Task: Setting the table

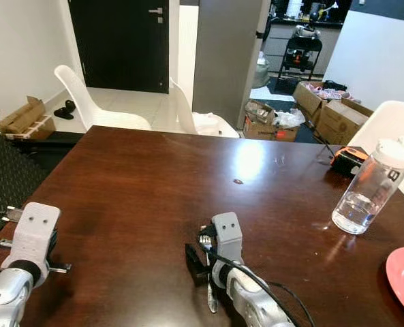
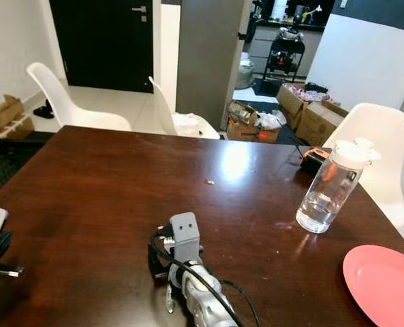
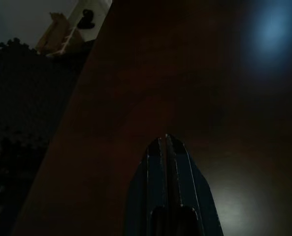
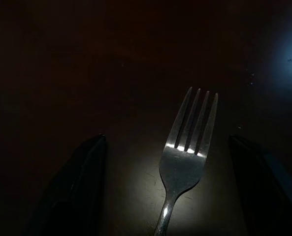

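Observation:
A silver fork (image 4: 185, 162) lies flat on the dark wooden table (image 1: 154, 177), near its front edge; its tines (image 1: 205, 240) point away from me. My right gripper (image 4: 166, 138) is open and low over the table, one black finger (image 4: 79, 187) on each side of the fork, neither touching it. My left gripper (image 3: 166, 143) is shut on nothing and hovers just above the table's near left corner. A pink plate (image 2: 385, 283) sits at the near right edge.
A clear water bottle (image 1: 372, 187) with a white lid stands at the right, an orange and black device (image 1: 348, 158) behind it. White chairs (image 1: 96, 102) stand at the far side and one (image 2: 375, 146) at the right. Cardboard boxes (image 1: 331, 112) clutter the floor beyond.

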`<state>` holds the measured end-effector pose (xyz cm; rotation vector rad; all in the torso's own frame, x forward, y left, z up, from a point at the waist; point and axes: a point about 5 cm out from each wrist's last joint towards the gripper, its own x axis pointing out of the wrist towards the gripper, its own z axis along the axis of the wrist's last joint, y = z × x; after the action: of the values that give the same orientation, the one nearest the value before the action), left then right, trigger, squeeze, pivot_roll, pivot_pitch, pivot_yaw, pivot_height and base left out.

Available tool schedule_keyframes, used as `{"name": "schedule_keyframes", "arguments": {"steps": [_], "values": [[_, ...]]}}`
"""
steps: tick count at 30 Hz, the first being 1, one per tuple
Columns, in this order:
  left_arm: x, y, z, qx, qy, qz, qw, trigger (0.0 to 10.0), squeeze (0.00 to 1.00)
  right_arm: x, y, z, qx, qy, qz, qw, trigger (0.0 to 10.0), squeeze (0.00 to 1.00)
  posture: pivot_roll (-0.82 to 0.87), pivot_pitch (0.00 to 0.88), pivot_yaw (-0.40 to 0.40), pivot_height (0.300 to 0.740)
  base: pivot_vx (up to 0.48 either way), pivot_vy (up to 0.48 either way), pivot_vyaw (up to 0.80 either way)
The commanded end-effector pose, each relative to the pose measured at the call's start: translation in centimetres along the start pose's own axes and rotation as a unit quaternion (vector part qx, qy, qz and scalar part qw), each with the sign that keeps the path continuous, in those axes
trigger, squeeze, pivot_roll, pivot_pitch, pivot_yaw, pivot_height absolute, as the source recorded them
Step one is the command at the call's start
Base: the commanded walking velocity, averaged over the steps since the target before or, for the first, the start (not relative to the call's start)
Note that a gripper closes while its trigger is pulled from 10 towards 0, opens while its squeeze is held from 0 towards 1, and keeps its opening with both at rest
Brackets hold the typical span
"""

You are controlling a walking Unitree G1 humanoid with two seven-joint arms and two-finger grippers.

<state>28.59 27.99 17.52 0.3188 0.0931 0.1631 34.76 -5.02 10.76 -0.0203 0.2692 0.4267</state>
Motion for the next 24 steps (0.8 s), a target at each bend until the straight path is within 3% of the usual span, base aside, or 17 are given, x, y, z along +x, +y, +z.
{"name": "schedule_keyframes", "arguments": {"steps": [1, 2, 3, 4, 5, 10, 16, 18, 19, 20, 21, 22, 23, 24], "values": [[-0.3, -0.5, -0.4, -0.004, 0.011, -0.004, 1.000, 10.0, 0.00, -0.9, -0.3, -5.4, 0.008, 0.125, -0.010, 0.992, 10.0, 0.00, 0.19, 0.142, -0.001, 0.740, 0.000, 0.000, 0.00], [-0.3, -0.7, -0.4, -0.005, 0.010, -0.007, 1.000, 10.0, 0.00, -0.9, -0.3, -5.7, 0.004, 0.132, -0.012, 0.991, 10.0, 0.00, 0.19, 0.143, -0.002, 0.740, 0.000, 0.000, 0.00], [-0.3, -1.0, -0.4, -0.008, 0.010, -0.011, 1.000, 10.0, 0.00, -1.1, -0.5, -6.3, -0.003, 0.142, -0.018, 0.990, 7.6, 0.00, 0.18, 0.144, -0.003, 0.740, 0.000, 0.000, 0.00], [-0.3, -1.3, -0.4, -0.010, 0.009, -0.015, 1.000, 10.0, 0.00, -1.4, -0.6, -7.0, -0.005, 0.152, -0.021, 0.988, 4.2, 0.00, 0.18, 0.145, -0.002, 0.740, 0.000, 0.000, 0.00], [-0.2, -1.6, -0.4, -0.011, 0.009, -0.018, 1.000, 10.0, 0.00, -1.7, -0.8, -7.6, -0.006, 0.161, -0.027, 0.987, 0.0, 0.00, 0.18, 0.145, -0.001, 0.740, 0.000, 0.000, 0.00], [-0.2, -2.0, -0.4, -0.013, 0.010, -0.025, 1.000, 10.0, 0.00, -2.5, -1.4, -9.1, 0.011, 0.179, -0.048, 0.983, 0.0, 0.00, 0.18, 0.146, 0.002, 0.740, 0.000, 0.000, 0.00], [-0.1, -2.4, -0.2, -0.014, 0.010, -0.032, 0.999, 10.0, 0.00, -3.5, -3.7, -10.0, 0.060, 0.184, -0.125, 0.973, 0.0, 0.00, 0.16, 0.148, 0.009, 0.740, 0.000, 0.000, 0.00], [0.0, -2.7, -0.2, -0.014, 0.010, -0.038, 0.999, 10.0, 0.00, -4.2, -5.8, -10.1, 0.086, 0.180, -0.181, 0.963, 0.0, 0.00, 0.16, 0.148, 0.012, 0.740, 0.000, 0.000, 0.00], [0.0, -2.7, -0.2, -0.014, 0.010, -0.038, 0.999, 10.0, 0.00, -4.2, -5.8, -10.1, 0.086, 0.180, -0.181, 0.963, 0.0, 0.00, 0.16, 0.148, 0.012, 0.740, 0.000, 0.000, 0.00], [0.0, -3.0, -0.2, -0.015, 0.010, -0.041, 0.999, 10.0, 0.00, -4.7, -7.3, -10.1, 0.099, 0.176, -0.215, 0.956, 0.0, 0.00, 0.16, 0.147, 0.014, 0.740, 0.000, 0.000, 0.00], [0.0, -3.0, -0.2, -0.015, 0.010, -0.041, 0.999, 10.0, 0.00, -4.7, -7.3, -10.1, 0.099, 0.176, -0.215, 0.956, 0.0, 0.00, 0.16, 0.147, 0.014, 0.740, 0.000, 0.000, 0.00], [0.1, -3.2, -0.1, -0.015, 0.010, -0.045, 0.999, 10.0, 0.00, -5.3, -8.8, -10.0, 0.105, 0.171, -0.244, 0.949, 0.0, 0.00, 0.15, 0.146, 0.017, 0.740, 0.000, 0.000, 0.00], [0.1, -3.2, -0.1, -0.015, 0.010, -0.045, 0.999, 10.0, 0.00, -5.3, -8.8, -10.0, 0.105, 0.171, -0.244, 0.949, 0.0, 0.00, 0.15, 0.146, 0.017, 0.740, 0.000, 0.000, 0.00], [0.2, -3.4, -0.1, -0.016, 0.009, -0.047, 0.999, 10.0, 0.00, -5.7, -10.0, -9.8, 0.106, 0.167, -0.264, 0.944, 0.0, 0.00, 0.14, 0.146, 0.017, 0.740, 0.000, 0.000, 0.00]]}}
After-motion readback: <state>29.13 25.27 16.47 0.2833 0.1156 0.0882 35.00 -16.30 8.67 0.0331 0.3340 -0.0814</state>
